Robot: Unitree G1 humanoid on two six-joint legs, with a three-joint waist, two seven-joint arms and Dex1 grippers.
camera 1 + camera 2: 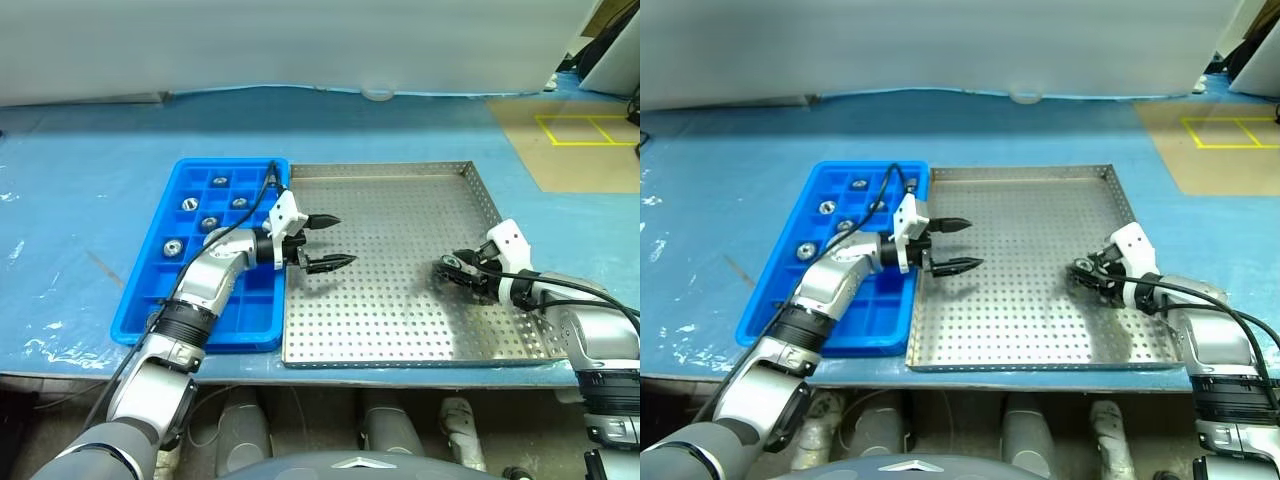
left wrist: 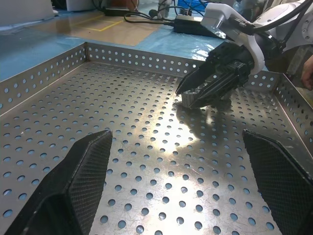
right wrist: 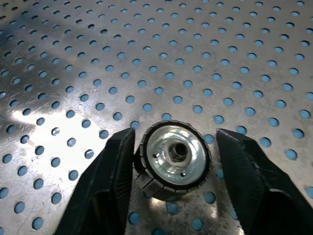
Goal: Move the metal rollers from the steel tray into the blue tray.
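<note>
The right gripper (image 1: 452,268) is closing its jaws around a metal roller (image 3: 176,159) near the steel tray's (image 1: 400,172) right edge, presumably to lift it, while the left gripper (image 1: 333,241) waits, jaws apart, beside the blue tray (image 1: 200,172).

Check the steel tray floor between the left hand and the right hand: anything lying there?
Nothing: between the left hand and the right hand, closing on a metal roller, the steel tray shows bare perforated floor in the left eye view.
</note>
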